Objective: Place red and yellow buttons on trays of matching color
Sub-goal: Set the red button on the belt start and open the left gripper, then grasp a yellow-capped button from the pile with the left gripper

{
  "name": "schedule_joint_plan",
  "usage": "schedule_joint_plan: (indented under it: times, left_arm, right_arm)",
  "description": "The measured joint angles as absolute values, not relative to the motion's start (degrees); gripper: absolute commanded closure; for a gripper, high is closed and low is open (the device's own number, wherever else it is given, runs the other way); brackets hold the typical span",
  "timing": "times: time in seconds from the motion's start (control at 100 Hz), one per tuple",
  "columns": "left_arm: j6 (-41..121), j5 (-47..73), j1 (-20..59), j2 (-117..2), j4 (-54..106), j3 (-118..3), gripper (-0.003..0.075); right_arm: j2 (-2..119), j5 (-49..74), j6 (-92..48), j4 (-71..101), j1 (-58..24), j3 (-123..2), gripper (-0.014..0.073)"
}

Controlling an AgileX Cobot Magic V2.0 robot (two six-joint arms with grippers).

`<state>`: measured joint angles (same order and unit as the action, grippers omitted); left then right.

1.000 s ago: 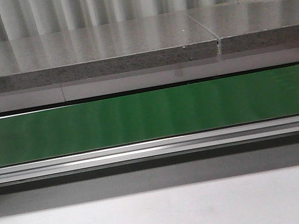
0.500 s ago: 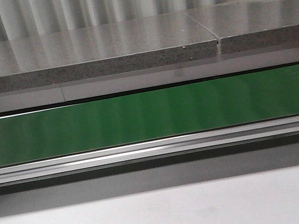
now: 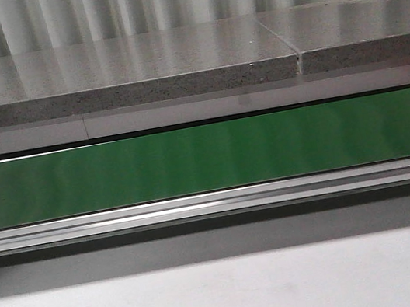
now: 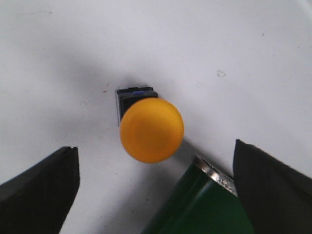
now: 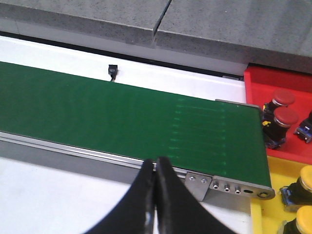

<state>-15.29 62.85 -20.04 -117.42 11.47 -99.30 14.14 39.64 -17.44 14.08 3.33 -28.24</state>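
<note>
The left gripper [image 4: 156, 190] has its fingers [image 4: 41, 187] spread above a yellow button [image 4: 151, 129] on the white bench [image 4: 204, 44]. The right gripper [image 5: 155, 168] has its fingers pressed together over the green conveyor belt [image 5: 122, 122].

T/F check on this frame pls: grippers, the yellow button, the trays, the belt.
1. The left gripper is open, with the yellow button lying between its fingers. True.
2. The right gripper is open wide. False: its fingers are pressed together, holding nothing.
3. The red tray holds red buttons. True.
4. The yellow tray is empty. False: yellow buttons sit in it.
5. A button rides on the green belt. Unclear: something dark shows at the left end of the belt in the front view.
</note>
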Motion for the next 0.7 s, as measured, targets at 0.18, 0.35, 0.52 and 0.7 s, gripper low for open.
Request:
schedule_joint_plan:
  times: [0.18,0.35,0.52,0.7]
  left_arm:
    - [-17.3,65.2,-20.0,-122.4,11.5,-103.8,0.0101]
    - [-17.8,66.6,-20.0,-124.2,11.5,-104.9,0.0102]
    - [-17.9,67.0,-20.0,-125.1,11.5,-104.9,0.0193]
    - [-17.9,67.0,-20.0,-125.3,11.5,-104.9,0.0409]
  right_arm:
    - [14.1,39.6,-17.4,14.1,3.3,-28.2,0.0612]
    - [14.1,39.6,-17.4,14.1,3.3,-28.2,0.0612]
    - [14.1,39.6,-17.4,14.1,3.3,-28.2,0.0612]
    - [14.1,39.6,-17.4,14.1,3.3,-28.2,0.0612]
